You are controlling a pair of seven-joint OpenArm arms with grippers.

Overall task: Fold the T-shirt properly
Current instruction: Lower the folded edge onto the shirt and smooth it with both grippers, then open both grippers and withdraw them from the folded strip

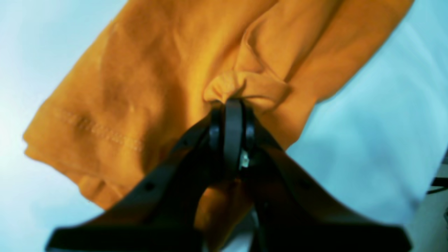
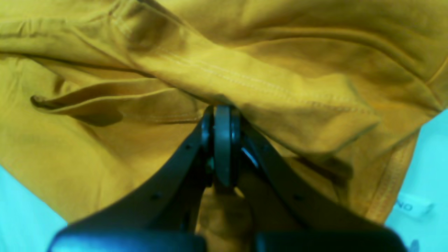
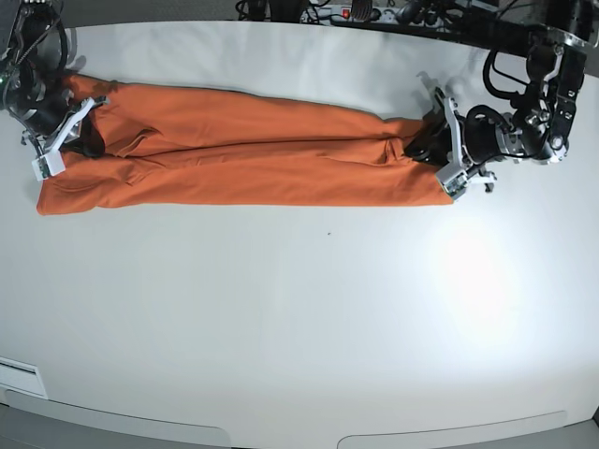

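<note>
The T-shirt is stretched out long in the air above the far part of the white surface, folded into a narrow band with a crease running along the middle. The left gripper has its jaws pinched tight on a bunched bit of cloth at one end. The right gripper is clamped on a hemmed fold at the other end (stitching shows right above it).

One T-shirt is held up, stretched between the two grippers over the far part of the one white table. Two grippers: the left gripper and the right gripper. Probably one power strip beyond the far edge
</note>
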